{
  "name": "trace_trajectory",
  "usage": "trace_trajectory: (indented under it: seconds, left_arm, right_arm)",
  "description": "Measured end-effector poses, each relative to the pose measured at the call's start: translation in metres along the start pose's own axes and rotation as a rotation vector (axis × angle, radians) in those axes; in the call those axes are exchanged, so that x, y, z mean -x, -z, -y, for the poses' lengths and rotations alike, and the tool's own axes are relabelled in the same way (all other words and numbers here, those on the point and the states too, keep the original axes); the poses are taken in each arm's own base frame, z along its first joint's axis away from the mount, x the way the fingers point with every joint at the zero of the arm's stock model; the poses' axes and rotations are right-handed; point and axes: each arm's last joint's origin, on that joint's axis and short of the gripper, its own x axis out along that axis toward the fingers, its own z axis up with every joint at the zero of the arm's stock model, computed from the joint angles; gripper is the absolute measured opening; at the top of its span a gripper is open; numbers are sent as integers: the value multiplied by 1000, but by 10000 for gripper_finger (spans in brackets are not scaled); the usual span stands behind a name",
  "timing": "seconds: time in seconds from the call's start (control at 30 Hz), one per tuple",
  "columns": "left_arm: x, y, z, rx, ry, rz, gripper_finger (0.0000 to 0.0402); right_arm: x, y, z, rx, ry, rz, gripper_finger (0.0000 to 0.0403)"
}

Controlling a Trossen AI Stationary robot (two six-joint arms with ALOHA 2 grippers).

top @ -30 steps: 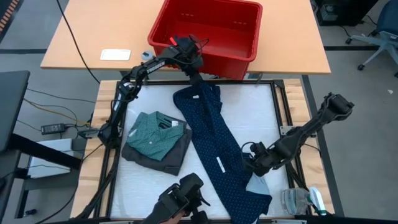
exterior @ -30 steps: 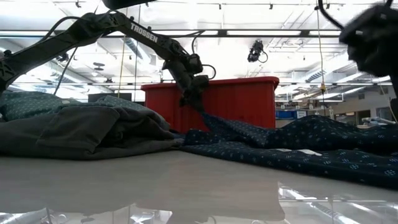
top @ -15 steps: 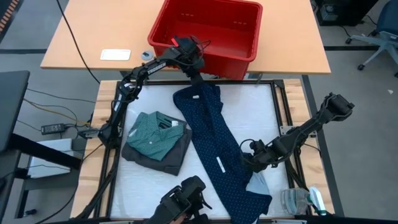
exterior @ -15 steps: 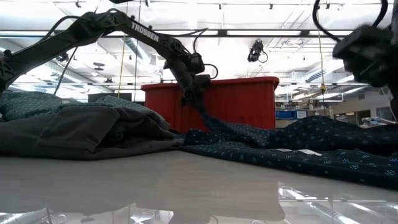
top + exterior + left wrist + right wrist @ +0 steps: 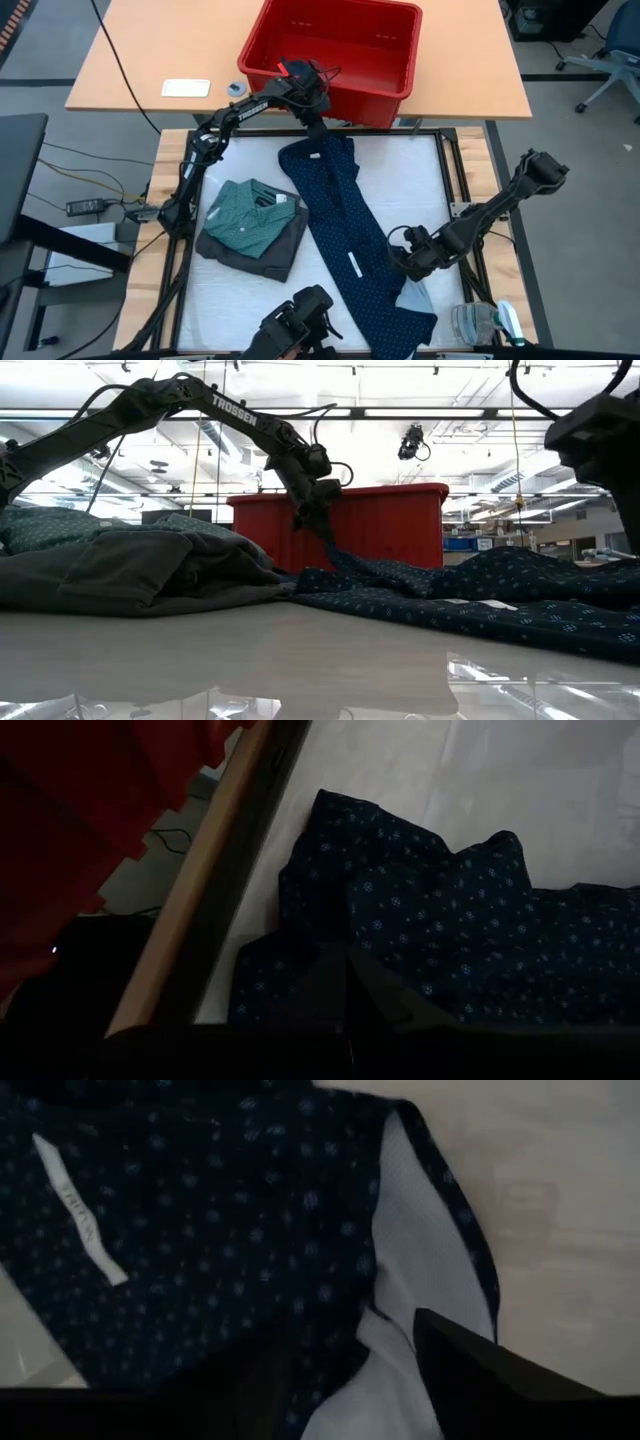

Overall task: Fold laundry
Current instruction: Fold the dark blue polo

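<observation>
While the navy dotted piece [image 5: 345, 235] lies stretched across the worktop [image 5: 420, 180], both hands work its ends.
The left hand [image 5: 322, 128], clamped shut, pinches its far end by the red basket [image 5: 330, 45]; the right hand [image 5: 404, 262], fingers parted, hovers over its near right edge, holding nothing.

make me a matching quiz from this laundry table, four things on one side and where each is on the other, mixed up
Things:
1. navy dotted piece
2. teal-green shirt
3. red basket
4. left gripper

Places:
A. on the wooden table past the mat
B. folded on top of the charcoal grey piece
C. stretched lengthwise down the middle of the mat
D. at the navy piece's end nearest the basket

Pairs: 1-C, 2-B, 3-A, 4-D
</observation>
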Motion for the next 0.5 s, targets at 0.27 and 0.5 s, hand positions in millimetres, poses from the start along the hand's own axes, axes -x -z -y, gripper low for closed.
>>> trace_trajectory:
  seconds: [0.27, 0.5]
  left_arm:
    - [0, 0, 0, 12, 0, 1, 0]
    - [0, -1, 0, 11, -2, 6, 0]
  right_arm:
    - [-1, -3, -4, 16, -38, 23, 170]
    - [-2, -5, -6, 30, -47, 24, 112]
